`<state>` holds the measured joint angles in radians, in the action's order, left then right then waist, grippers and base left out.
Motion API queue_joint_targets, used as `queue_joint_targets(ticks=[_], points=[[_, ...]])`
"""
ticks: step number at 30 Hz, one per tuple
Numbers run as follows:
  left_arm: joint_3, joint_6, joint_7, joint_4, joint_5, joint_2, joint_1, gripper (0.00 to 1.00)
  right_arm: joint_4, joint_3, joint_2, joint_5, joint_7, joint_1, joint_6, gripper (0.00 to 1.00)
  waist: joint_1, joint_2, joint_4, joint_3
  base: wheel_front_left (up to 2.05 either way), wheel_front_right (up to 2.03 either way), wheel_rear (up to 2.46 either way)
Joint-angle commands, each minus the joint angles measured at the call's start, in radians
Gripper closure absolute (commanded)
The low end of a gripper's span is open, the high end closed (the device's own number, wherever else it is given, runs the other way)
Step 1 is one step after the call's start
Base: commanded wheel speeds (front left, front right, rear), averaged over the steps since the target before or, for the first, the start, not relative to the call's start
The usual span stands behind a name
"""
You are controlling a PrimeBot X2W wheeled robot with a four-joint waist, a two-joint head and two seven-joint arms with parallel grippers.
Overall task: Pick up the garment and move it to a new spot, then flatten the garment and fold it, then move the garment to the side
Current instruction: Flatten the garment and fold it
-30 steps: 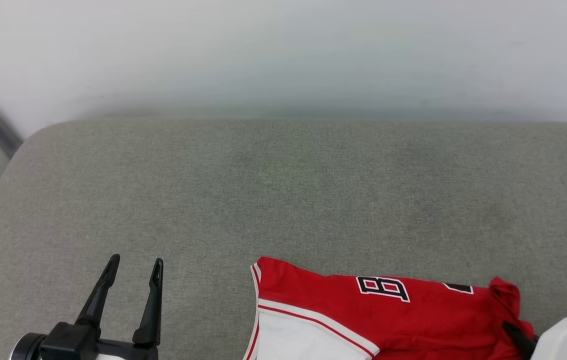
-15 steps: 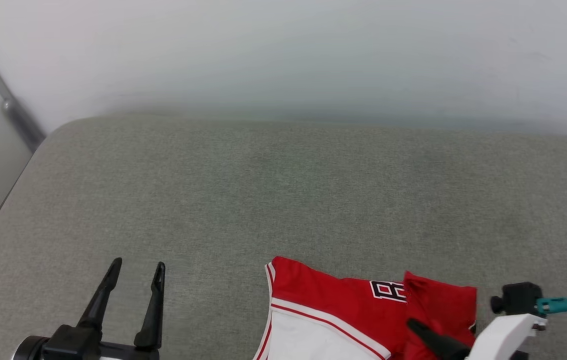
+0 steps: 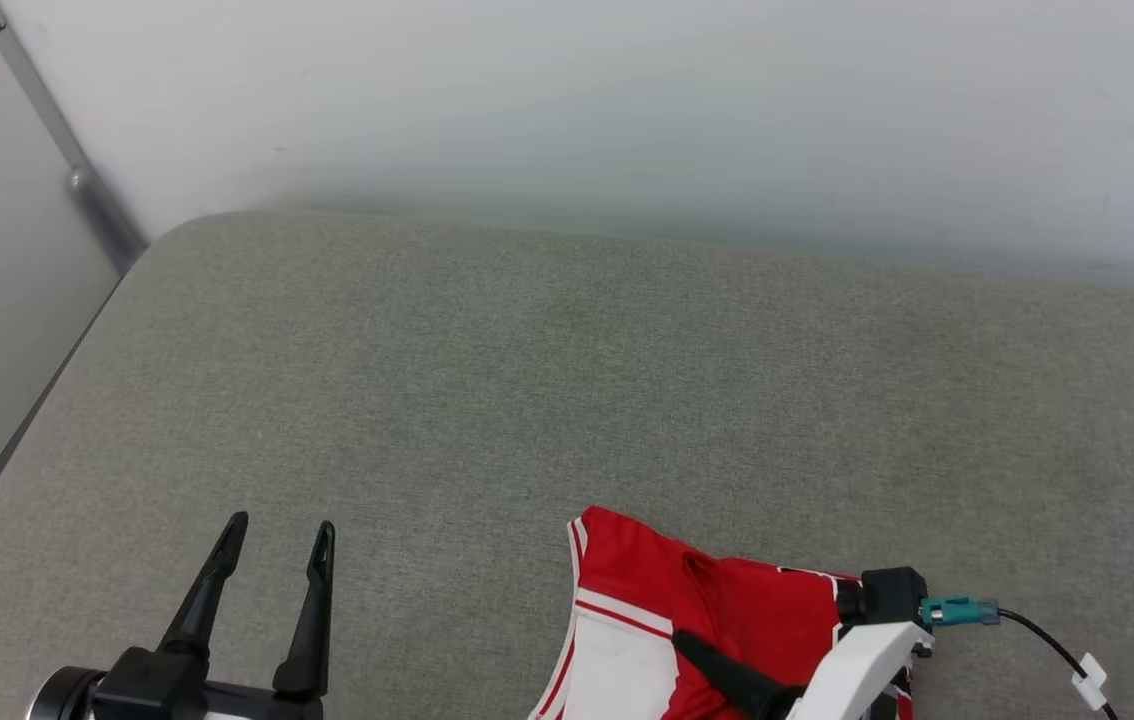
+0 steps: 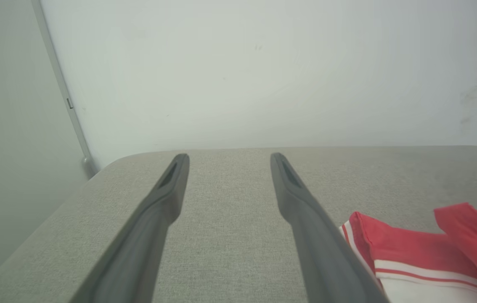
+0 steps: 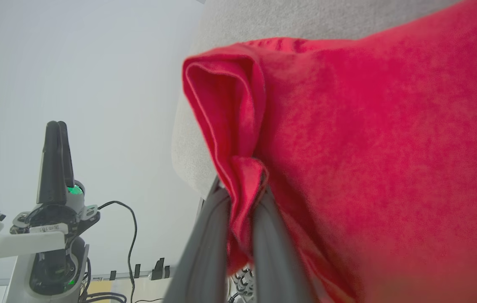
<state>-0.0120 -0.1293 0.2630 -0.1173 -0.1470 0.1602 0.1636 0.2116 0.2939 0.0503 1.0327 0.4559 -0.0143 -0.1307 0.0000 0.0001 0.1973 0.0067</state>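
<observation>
The garment lies at the near edge of the grey padded surface, red with a white sleeve panel and striped trim. My right gripper reaches over it from the right and is shut on a pinched fold of red fabric, seen up close in the right wrist view with the garment draped beside it. The black letters are almost fully covered by the folded-over layer. My left gripper stands open and empty to the left of the garment, its fingers spread over bare surface.
A pale wall rises behind the padded surface. A metal rail runs down the wall at the far left, by the surface's left edge. A black cable with a teal plug trails right from my right wrist.
My right gripper has carried the garment's right edge leftward over the shirt, covering the letters. The head camera has turned, shifting the whole picture. The left gripper stays as it was.
</observation>
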Motion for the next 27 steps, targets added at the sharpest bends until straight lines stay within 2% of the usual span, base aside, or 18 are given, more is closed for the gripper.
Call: queue_joint_targets(ticks=[1, 6, 7, 8, 11, 15, 19, 22, 27], points=[[-0.003, -0.001, 0.002, 0.003, -0.003, 0.004, -0.008, 0.00, 0.030, 0.016, 0.000, 0.015, -0.025, -0.031, 0.000, 1.00, 0.0000, -0.0001, 0.008, 0.001, 0.00, 0.00, 0.00], [-0.011, -0.001, 0.002, 0.010, -0.005, 0.007, -0.011, 0.00, 0.161, 0.084, 0.000, 0.064, -0.105, -0.110, 0.000, 1.00, 0.0000, -0.0001, 0.025, 0.006, 0.00, 0.00, 0.00], [-0.012, -0.001, 0.002, 0.011, -0.006, 0.008, -0.012, 0.00, 0.184, 0.098, -0.001, 0.074, -0.120, -0.128, 0.000, 0.93, 0.0000, -0.0001, 0.028, 0.007, 0.00, 0.00, 0.00], [-0.011, -0.001, 0.002, 0.013, -0.007, 0.008, -0.012, 0.00, 0.206, 0.113, -0.001, 0.079, -0.133, -0.144, 0.000, 0.00, 0.0000, -0.0001, 0.030, 0.008, 0.00, 0.00, 0.00], [-0.011, -0.001, 0.002, 0.016, -0.010, 0.009, -0.012, 0.00, 0.244, 0.171, -0.001, 0.117, -0.151, -0.176, 0.000, 0.00, 0.0000, -0.0001, 0.033, 0.008, 0.00, 0.00, 0.00], [-0.005, -0.001, 0.002, 0.021, -0.009, 0.008, -0.003, 0.00, 0.235, 0.244, -0.001, 0.172, -0.166, -0.206, 0.000, 0.00, 0.0000, -0.0001, 0.025, 0.002, 0.00, 0.00, 0.00], [-0.003, -0.001, 0.002, 0.023, -0.007, 0.006, 0.005, 0.00, 0.232, 0.261, 0.000, 0.170, -0.177, -0.241, 0.000, 0.00, 0.0000, -0.0001, 0.004, -0.012, 0.00, 0.00, 0.00], [0.002, -0.001, 0.002, 0.019, -0.006, 0.005, 0.009, 0.00, 0.240, 0.229, 0.000, 0.080, -0.182, -0.271, 0.000, 0.00, 0.0000, -0.0001, -0.018, -0.021, 0.00, 0.00, 0.00], [0.004, -0.001, 0.002, 0.012, -0.003, 0.001, 0.011, 0.00, 0.162, 0.117, 0.049, -0.203, -0.217, -0.308, 0.000, 0.00, 0.0000, -0.0001, -0.055, -0.027, 0.00, 0.00, 0.00]])
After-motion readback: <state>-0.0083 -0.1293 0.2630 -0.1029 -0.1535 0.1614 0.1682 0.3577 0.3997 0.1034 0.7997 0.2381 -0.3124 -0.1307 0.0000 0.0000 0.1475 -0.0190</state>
